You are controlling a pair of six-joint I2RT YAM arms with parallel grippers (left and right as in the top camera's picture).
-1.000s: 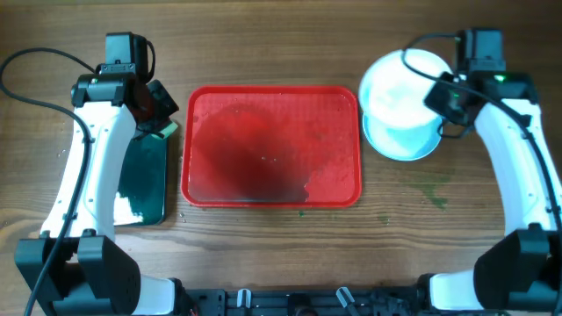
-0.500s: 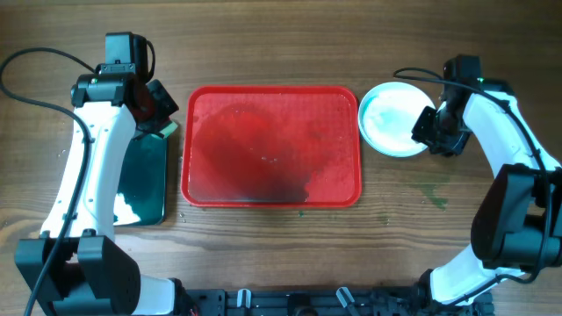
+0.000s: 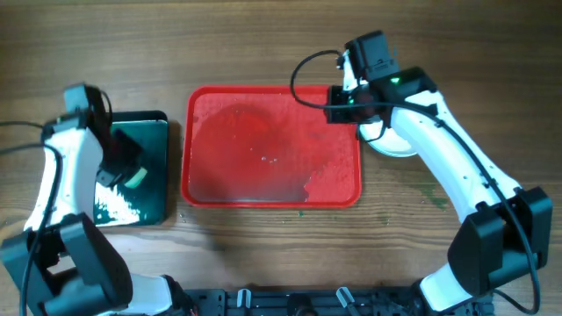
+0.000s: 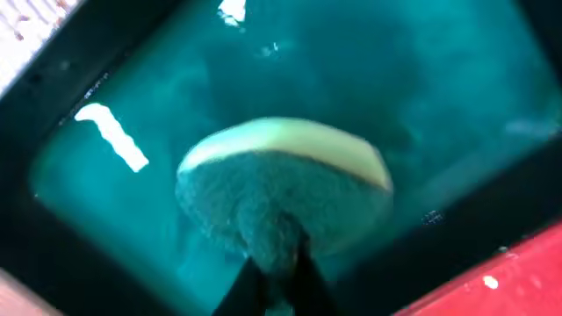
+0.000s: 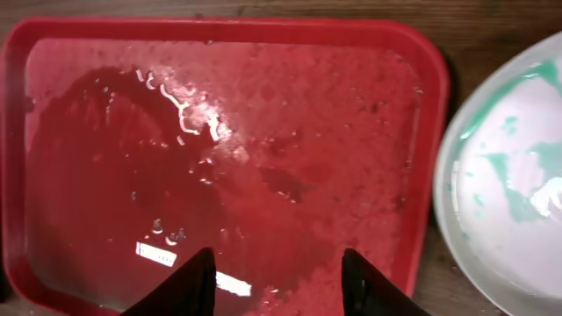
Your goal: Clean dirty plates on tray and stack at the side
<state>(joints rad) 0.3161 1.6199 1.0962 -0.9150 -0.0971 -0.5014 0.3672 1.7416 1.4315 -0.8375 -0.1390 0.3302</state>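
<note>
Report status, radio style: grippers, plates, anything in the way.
Left gripper shut on sponge over black tray. Right gripper open above red tray. Plate beside it, teal smears showing. No obstruction seen.

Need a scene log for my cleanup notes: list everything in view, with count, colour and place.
red tray: one, red, centre of the table, wet, nothing on it
plate: at least one, whitish with teal smears, on the table right of the red tray, partly under the right arm; cannot tell if more are stacked beneath
black tray: one, black, holding green water, left of the red tray
sponge: one, yellow with a green face, over the green water
table: one, brown wood, under everything
left gripper: one, dark fingers, shut on the sponge above the black tray
right gripper: one, dark fingers, open and empty, above the red tray
</note>
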